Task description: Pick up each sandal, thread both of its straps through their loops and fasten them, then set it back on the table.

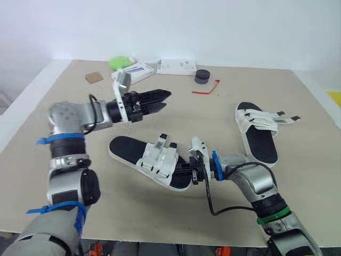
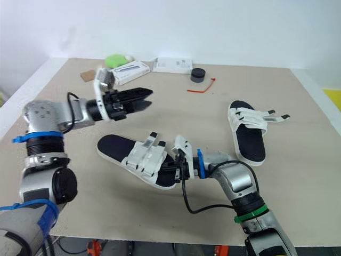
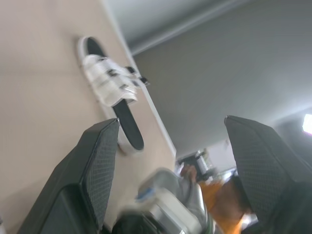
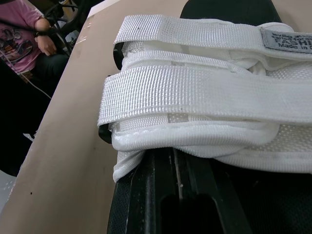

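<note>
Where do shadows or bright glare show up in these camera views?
Left eye view: even light, a soft shadow under the near sandal. Left wrist view: a glaring bright patch at the edge. Right wrist view: white straps brightly lit.

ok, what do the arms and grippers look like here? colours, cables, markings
Both arms are silver-grey with black joints. Left arm wears blue bands; right arm has a blue wrist ring, a green band and a looping black cable. Each wrist carries a white bracket. Left gripper has black fingers with textured pads.

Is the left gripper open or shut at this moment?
Open. The left gripper has its two black fingers wide apart, and nothing is between them.
</note>
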{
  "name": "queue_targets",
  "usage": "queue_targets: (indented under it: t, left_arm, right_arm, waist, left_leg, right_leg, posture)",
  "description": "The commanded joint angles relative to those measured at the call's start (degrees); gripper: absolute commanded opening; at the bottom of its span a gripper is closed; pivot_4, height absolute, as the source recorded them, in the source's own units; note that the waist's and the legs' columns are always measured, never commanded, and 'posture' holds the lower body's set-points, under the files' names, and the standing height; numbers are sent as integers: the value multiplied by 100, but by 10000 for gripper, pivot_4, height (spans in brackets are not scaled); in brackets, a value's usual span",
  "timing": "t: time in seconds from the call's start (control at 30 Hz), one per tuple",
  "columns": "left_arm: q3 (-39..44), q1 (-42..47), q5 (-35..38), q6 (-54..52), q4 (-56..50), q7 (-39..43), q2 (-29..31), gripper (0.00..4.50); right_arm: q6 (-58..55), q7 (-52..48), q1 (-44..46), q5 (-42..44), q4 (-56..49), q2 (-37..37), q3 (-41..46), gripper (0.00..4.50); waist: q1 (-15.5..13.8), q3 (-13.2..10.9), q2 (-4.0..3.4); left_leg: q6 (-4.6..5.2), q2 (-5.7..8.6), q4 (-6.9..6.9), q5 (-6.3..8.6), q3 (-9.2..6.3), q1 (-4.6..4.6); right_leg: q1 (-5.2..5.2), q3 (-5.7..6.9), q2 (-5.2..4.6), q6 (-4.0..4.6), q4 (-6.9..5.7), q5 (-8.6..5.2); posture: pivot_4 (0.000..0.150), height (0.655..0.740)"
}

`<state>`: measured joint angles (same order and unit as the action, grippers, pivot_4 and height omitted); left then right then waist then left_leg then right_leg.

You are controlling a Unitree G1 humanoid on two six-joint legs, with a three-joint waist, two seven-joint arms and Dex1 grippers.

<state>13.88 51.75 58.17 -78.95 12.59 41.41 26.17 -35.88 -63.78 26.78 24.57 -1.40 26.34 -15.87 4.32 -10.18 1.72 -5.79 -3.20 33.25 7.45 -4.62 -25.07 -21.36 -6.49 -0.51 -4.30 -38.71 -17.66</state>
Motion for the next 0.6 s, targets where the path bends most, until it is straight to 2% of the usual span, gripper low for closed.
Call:
queue_targets:
  t: [0.03,0.07,0.13,0.2,0.3,0.47,0.6]
  left_arm:
    - [-1577,-1009,-1166,1897,-1401,2368,1301,35790]
    - [-1719,-1142,-1310,2181,-1446,2620,1466,35790]
    - [-1911,-1824,-1824,3447,-1681,3520,1930,35790]
    - [-1892,-2172,-1928,3917,-1825,3866,2034,35790]
    - [-1876,-2509,-2080,4403,-1957,3912,1920,35790]
    - [-1885,-2875,-2247,4843,-2132,3717,1650,35790]
    - [-2083,-3137,-2787,5531,-2015,3650,1516,35790]
  right_arm:
    - [-179,71,-128,-120,204,184,27,0]
    - [-181,58,-133,-105,190,210,54,0]
    - [-330,72,-56,-40,-32,345,146,0]
    - [-475,114,0,-10,-265,469,195,0]
    - [-903,413,227,-54,-719,642,213,0]
    - [-2020,1137,819,-158,-1027,834,283,0]
    - [-2920,1336,1283,77,-1286,1102,561,0]
  waist:
    - [20,-11,-17]
    - [5,-12,-18]
    - [-40,-17,-10]
    - [-74,-20,-11]
    - [-172,-21,-7]
    - [-168,-25,-8]
    - [-169,-28,-13]
  left_leg:
    - [-7,-3,-2,-1,2,3]
    - [-8,-2,-4,0,3,3]
    - [-4,-4,-8,-7,-3,-1]
    - [0,-8,-7,-10,4,-6]
    - [3,-5,-3,-12,12,-11]
    - [13,-6,-4,-14,46,-55]
    - [22,-10,-19,-10,46,-64]
  right_leg:
    - [3,-2,-2,20,0,10]
    - [2,-2,-2,32,0,14]
    - [-3,11,-1,23,0,0]
    - [-16,12,-11,54,7,-16]
    - [-44,12,-21,52,13,-17]
    - [-73,7,-37,35,15,3]
    - [-90,7,-29,26,12,6]
  posture:
    - [1500,7400]
    - [1500,7400]
    - [1500,7400]
    - [1500,7400]
    - [1500,7400]
    - [1500,7400]
    - [1500,7400]
